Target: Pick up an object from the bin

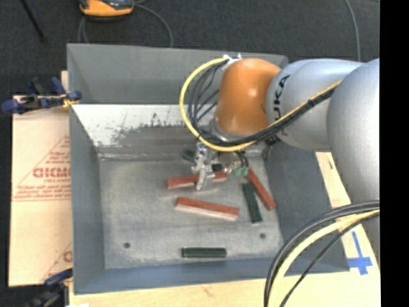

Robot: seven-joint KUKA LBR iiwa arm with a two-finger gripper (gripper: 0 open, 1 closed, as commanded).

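Note:
My gripper point(202, 176) reaches down into the middle of the bin, its fingers point(200, 183) resting on a reddish-brown bar point(181, 183) that lies flat and runs left to right under them. Whether the fingers clasp the bar I cannot tell. Just below lies a longer reddish-brown bar point(206, 208), slightly slanted. To the right, a red-brown stick point(262, 190) and a dark green stick point(250, 203) lie side by side, both slanting down to the right.
A dark green bar point(203, 252) lies flat near the bin's front wall. The arm with its orange cover and yellow cables hangs over the bin's back right part and hides the floor there.

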